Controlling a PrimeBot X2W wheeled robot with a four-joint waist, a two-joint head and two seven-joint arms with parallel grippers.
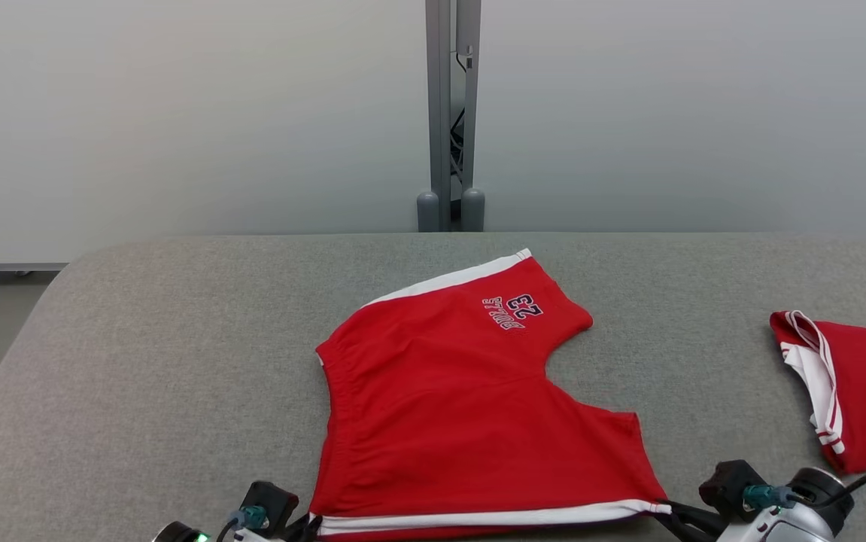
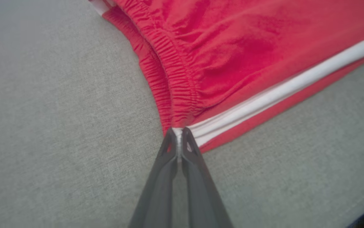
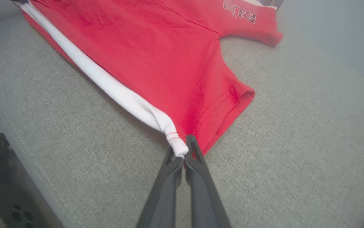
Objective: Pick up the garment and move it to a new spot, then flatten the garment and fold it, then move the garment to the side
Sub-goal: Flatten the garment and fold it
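Observation:
The garment (image 1: 463, 406) is a pair of red shorts with white side stripes and a "23" print, spread flat on the grey table (image 1: 139, 361). My left gripper (image 2: 178, 134) is shut on the garment's (image 2: 232, 57) near waistband corner, where the white stripe ends. My right gripper (image 3: 183, 148) is shut on the garment's (image 3: 156, 53) near leg-hem corner at the white stripe's other end. In the head view the left gripper (image 1: 311, 521) and right gripper (image 1: 666, 510) sit at the near edge, holding the stripe stretched between them.
A second red garment (image 1: 850, 391) with white trim lies folded at the table's right edge. A grey post (image 1: 451, 113) stands behind the table against a pale wall. The table's near edge runs close under both grippers.

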